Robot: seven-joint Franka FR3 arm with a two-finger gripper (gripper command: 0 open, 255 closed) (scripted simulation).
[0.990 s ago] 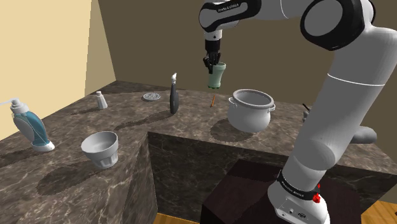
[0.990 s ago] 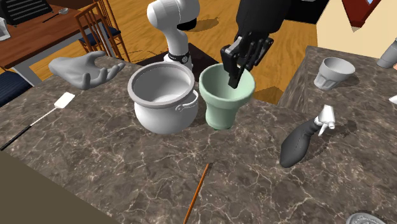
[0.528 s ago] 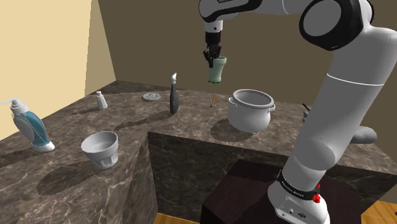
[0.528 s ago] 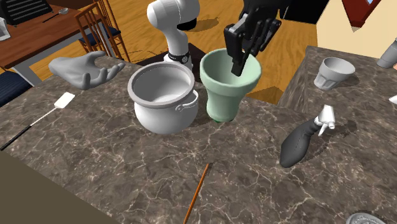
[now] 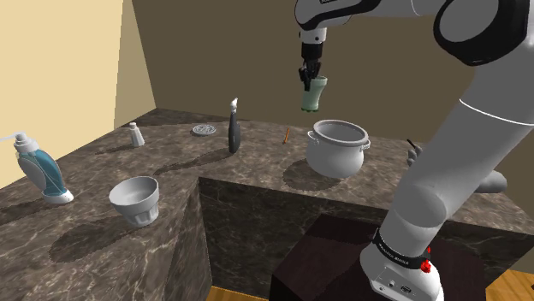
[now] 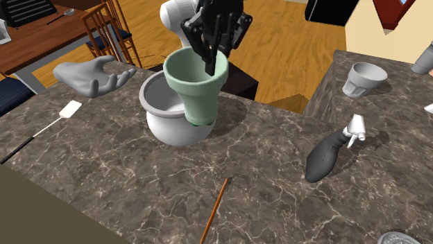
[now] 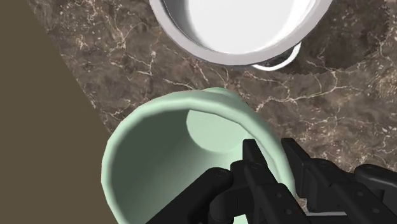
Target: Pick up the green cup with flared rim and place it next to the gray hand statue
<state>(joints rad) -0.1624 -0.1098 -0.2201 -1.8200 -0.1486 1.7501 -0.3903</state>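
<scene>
The jaws are pinching the wall of the green cup (image 6: 198,93). One black finger is reaching down inside the cup and the other is pressing on the outside, so the gripper (image 6: 210,59) is closed to the thickness of the flared rim. In the wrist view the gripper (image 7: 264,168) is gripping the rim on one side, and the cup (image 7: 165,146) is showing its pale green inside and round bottom.

The cup is hanging upright in the air, clear of the dark marbled counter (image 6: 139,187). In the shoulder view the gripper (image 5: 308,75) is carrying the cup (image 5: 313,94) high above the counter, just over the left rim of the grey pot (image 5: 338,150). The wrist view is showing marble under the cup, with the pot (image 7: 235,25) just beyond it, so the cup is floating beside the pot rather than over its mouth. In the second exterior view the cup is covering the right part of the pot (image 6: 166,111).

The grey hand statue (image 6: 90,76) is lying on the counter on the far side of the pot from the cup, well apart from it.

Farther out, a thin orange stick (image 6: 215,208) is lying on the marble, and a dark spray bottle (image 6: 329,156) is resting toward the second exterior view's right. A white bowl (image 5: 135,199) and a blue pump bottle (image 5: 38,167) are standing on the counter at the shoulder view's left.
</scene>
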